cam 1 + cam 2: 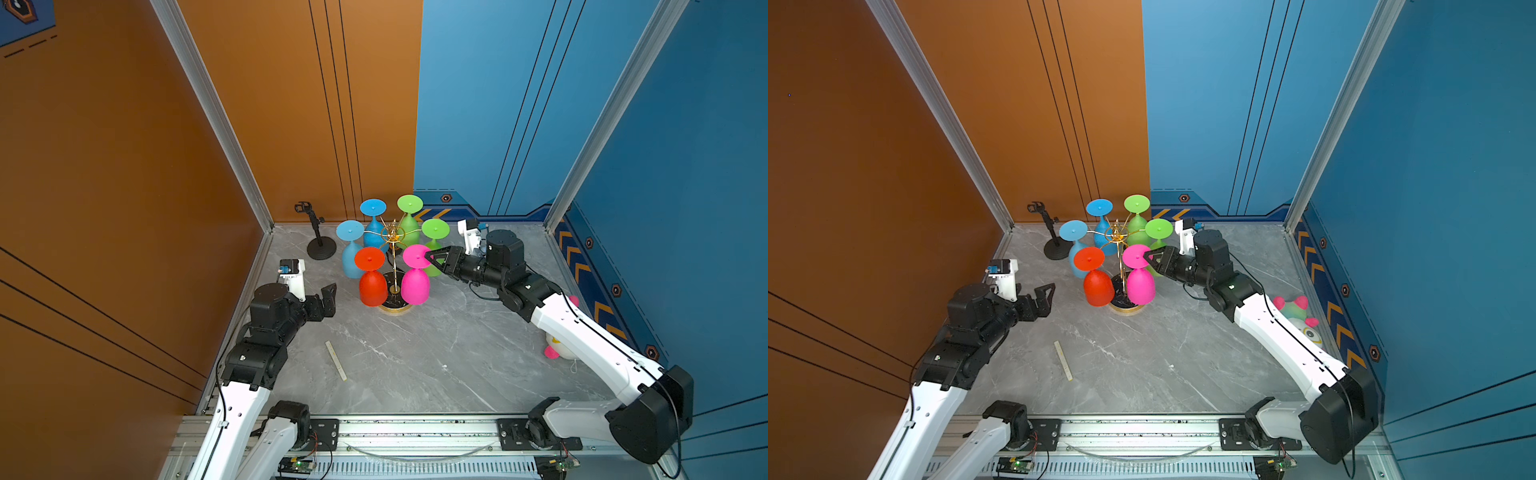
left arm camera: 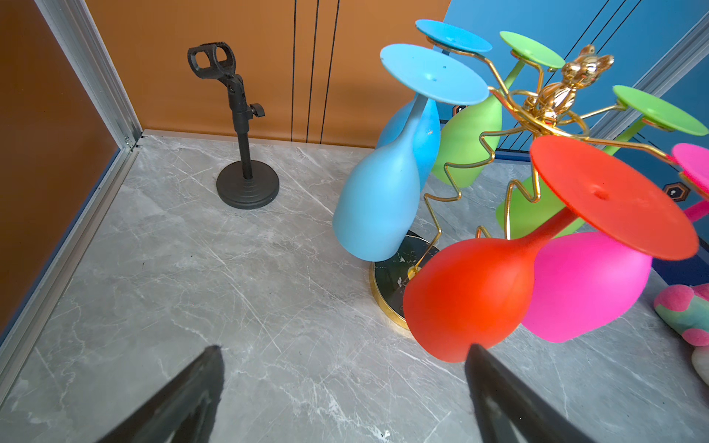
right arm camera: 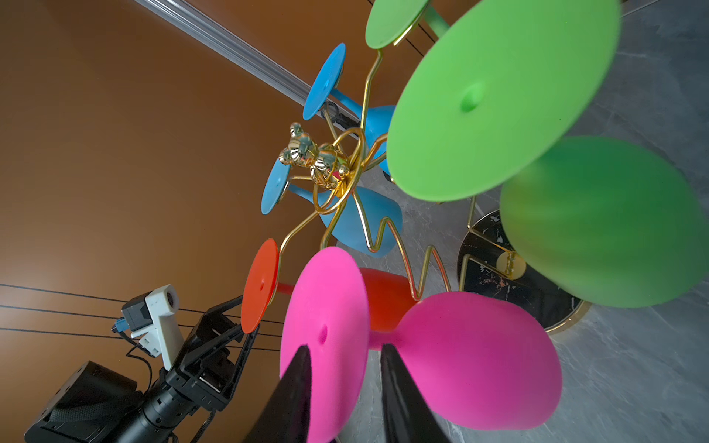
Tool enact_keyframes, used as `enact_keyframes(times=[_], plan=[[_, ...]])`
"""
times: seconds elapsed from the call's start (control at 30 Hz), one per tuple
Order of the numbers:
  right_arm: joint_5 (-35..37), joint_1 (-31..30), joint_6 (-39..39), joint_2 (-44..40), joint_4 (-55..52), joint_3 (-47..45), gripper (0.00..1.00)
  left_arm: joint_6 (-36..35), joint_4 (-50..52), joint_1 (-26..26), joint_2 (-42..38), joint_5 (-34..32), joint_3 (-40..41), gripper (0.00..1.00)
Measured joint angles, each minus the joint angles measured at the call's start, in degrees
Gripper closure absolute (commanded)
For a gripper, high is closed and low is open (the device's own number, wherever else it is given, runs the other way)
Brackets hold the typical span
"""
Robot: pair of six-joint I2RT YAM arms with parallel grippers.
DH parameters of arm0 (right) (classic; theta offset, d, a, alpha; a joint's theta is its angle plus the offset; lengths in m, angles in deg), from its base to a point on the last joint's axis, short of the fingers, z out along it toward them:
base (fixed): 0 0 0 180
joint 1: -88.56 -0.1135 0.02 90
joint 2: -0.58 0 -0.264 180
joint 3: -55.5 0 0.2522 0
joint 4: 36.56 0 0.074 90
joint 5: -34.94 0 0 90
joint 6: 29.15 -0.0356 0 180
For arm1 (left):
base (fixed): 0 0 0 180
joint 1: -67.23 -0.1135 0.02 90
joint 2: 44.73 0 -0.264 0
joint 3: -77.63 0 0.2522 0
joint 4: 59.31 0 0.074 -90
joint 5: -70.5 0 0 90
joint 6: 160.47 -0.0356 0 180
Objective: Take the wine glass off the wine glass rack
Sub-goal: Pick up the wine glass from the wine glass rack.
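Note:
The wine glass rack (image 1: 393, 235) is a gold wire stand on a black marbled base; several coloured glasses hang upside down from its arms. The pink wine glass (image 1: 415, 285) hangs at the front right, beside the red one (image 1: 372, 287). My right gripper (image 1: 430, 257) reaches in from the right at the level of the pink foot disc. In the right wrist view its fingers (image 3: 345, 347) straddle the disc's rim, one on the outer face and one on the stem side, with a narrow gap still showing. My left gripper (image 1: 332, 299) hangs open to the left of the red glass (image 2: 472, 295), holding nothing.
A black stand with a clamp top (image 1: 320, 245) is at the back left. A flat pale stick (image 1: 336, 360) lies on the grey marble floor in front. A plush toy (image 1: 1298, 316) sits by the right wall, behind my right arm. Blue (image 1: 351, 257) and green (image 1: 409, 226) glasses hang behind.

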Motion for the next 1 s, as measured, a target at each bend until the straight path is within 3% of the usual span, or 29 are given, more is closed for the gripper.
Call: enact_keyframes(times=[0.13,1.0], plan=[[0.0,0.0,-0.5,0.1,0.3,0.0,0.77,0.0,0.0,0.0,-0.3,0.0,0.0,0.02],[-0.5,0.0,-4.0,0.1,2.7,0.0,0.92,0.0,0.0,0.0,-1.1,0.0,0.0,0.02]])
